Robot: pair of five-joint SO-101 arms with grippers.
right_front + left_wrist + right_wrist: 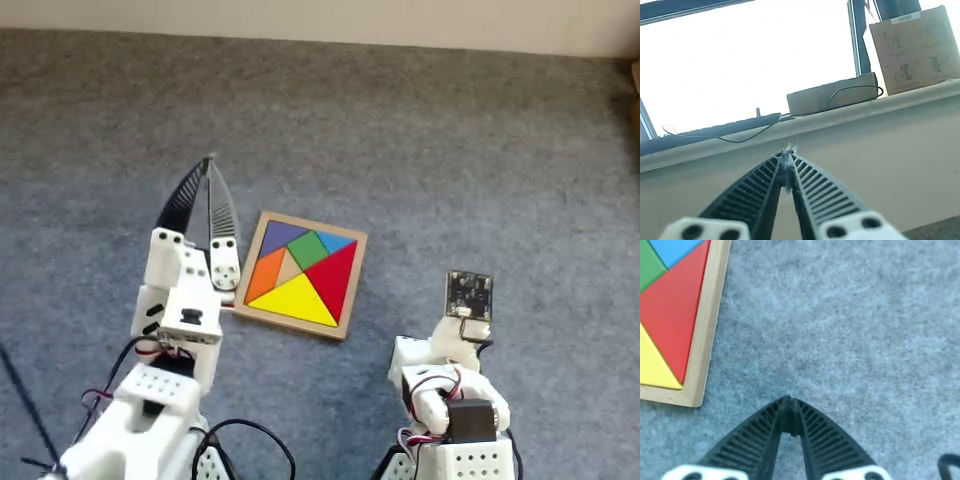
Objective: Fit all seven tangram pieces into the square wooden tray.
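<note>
- Judging from the filled tray (316, 226), fitting is deemed finished; only a flushness check seems called for.
- The right hand (790, 416) is held clenched and empty over the worktop (480, 130), beside the tray's near corner.
- The tray is set between the arms with seven pieces (296, 297) seated. Being square, it has no long axis, and it is turned slightly off the worktop's edges.
- The left hand (210, 163) is held clenched, empty and raised, aimed at the far edge.

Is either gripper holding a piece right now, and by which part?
Nothing is held. The left gripper and the right gripper are both shut on nothing; the coloured pieces lie in the wooden tray.
</note>
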